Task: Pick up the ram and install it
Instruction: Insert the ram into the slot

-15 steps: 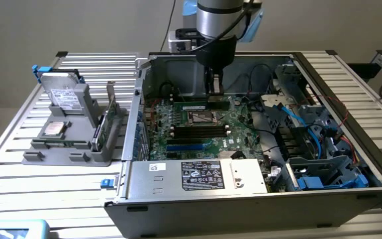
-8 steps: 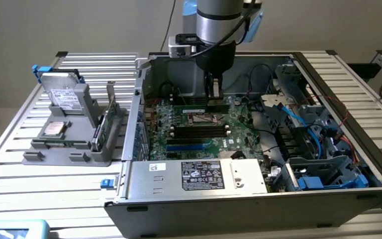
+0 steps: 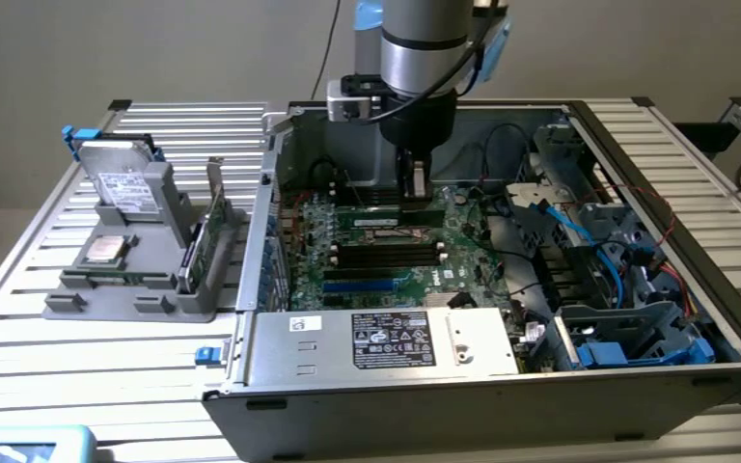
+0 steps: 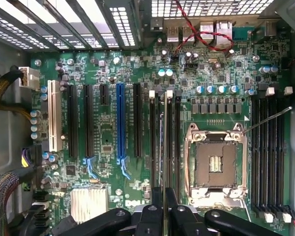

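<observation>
I see the ram [image 4: 163,147] edge-on, a thin green stick clamped between my fingers [image 4: 156,214], arm vertical over the motherboard [image 4: 103,142].

Arm upright, wrist pointing straight down — tool [image 3: 416,189] pinched on the ram [image 4: 163,147].

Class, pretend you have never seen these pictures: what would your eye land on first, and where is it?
The arm reaching down into the open case at the exterior view's centre, its gripper shut on the ram, held edge-on over the black slots. Next, the bare socket beside those slots, and the grey stand with a hard drive at the exterior view's left.
</observation>
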`<state>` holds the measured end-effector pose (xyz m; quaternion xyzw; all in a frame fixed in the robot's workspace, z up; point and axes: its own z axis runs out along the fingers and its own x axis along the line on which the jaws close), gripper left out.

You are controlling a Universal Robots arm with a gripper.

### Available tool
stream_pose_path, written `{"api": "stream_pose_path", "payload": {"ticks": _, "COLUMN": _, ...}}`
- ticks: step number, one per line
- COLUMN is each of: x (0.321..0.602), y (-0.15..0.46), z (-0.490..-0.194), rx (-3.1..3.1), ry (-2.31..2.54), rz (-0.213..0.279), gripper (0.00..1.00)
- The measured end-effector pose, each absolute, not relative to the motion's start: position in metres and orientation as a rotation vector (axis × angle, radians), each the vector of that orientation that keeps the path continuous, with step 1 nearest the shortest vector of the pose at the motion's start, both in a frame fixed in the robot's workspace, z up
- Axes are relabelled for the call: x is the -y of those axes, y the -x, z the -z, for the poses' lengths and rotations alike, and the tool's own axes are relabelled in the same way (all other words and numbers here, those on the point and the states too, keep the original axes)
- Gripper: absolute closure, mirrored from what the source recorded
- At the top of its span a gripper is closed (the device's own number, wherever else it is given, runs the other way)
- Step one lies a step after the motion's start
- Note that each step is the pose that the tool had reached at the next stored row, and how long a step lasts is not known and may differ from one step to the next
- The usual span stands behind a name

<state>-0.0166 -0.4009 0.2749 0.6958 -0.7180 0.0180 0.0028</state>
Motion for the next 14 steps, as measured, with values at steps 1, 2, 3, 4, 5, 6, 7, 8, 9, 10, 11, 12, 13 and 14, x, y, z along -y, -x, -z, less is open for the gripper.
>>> {"api": "stream_pose_path", "payload": {"ticks": 1, "x": 0.401, "y": 0.017, "z": -0.273, "rx": 2.251, "ry": -2.182, "rz": -0.057, "gripper": 0.86}}
{"api": "stream_pose_path", "payload": {"ticks": 2, "x": 0.401, "y": 0.017, "z": -0.272, "rx": 2.25, "ry": -2.181, "rz": -0.059, "gripper": 0.86}}
{"api": "stream_pose_path", "payload": {"ticks": 3, "x": 0.401, "y": 0.017, "z": -0.27, "rx": 2.25, "ry": -2.181, "rz": -0.06, "gripper": 0.86}}
{"api": "stream_pose_path", "payload": {"ticks": 4, "x": 0.401, "y": 0.017, "z": -0.269, "rx": 2.249, "ry": -2.18, "rz": -0.062, "gripper": 0.86}}
{"api": "stream_pose_path", "payload": {"ticks": 5, "x": 0.401, "y": 0.017, "z": -0.268, "rx": 2.248, "ry": -2.179, "rz": -0.064, "gripper": 0.86}}
{"api": "stream_pose_path", "payload": {"ticks": 6, "x": 0.401, "y": 0.017, "z": -0.267, "rx": 2.247, "ry": -2.178, "rz": -0.066, "gripper": 0.86}}
{"api": "stream_pose_path", "payload": {"ticks": 7, "x": 0.401, "y": 0.017, "z": -0.266, "rx": 2.246, "ry": -2.177, "rz": -0.068, "gripper": 0.86}}
{"api": "stream_pose_path", "payload": {"ticks": 8, "x": 0.401, "y": 0.017, "z": -0.265, "rx": 2.246, "ry": -2.177, "rz": -0.069, "gripper": 0.86}}
{"api": "stream_pose_path", "payload": {"ticks": 9, "x": 0.401, "y": 0.017, "z": -0.264, "rx": 2.245, "ry": -2.176, "rz": -0.07, "gripper": 0.86}}
{"api": "stream_pose_path", "payload": {"ticks": 10, "x": 0.401, "y": 0.017, "z": -0.264, "rx": 2.244, "ry": -2.176, "rz": -0.071, "gripper": 0.86}}
{"api": "stream_pose_path", "payload": {"ticks": 11, "x": 0.402, "y": 0.017, "z": -0.263, "rx": 2.244, "ry": -2.176, "rz": -0.071, "gripper": 0.86}}
{"api": "stream_pose_path", "payload": {"ticks": 12, "x": 0.402, "y": 0.017, "z": -0.262, "rx": 2.244, "ry": -2.176, "rz": -0.071, "gripper": 0.86}}
{"api": "stream_pose_path", "payload": {"ticks": 13, "x": 0.402, "y": 0.017, "z": -0.261, "rx": 2.244, "ry": -2.176, "rz": -0.071, "gripper": 0.86}}
{"api": "stream_pose_path", "payload": {"ticks": 14, "x": 0.402, "y": 0.017, "z": -0.26, "rx": 2.242, "ry": -2.178, "rz": -0.071, "gripper": 0.86}}
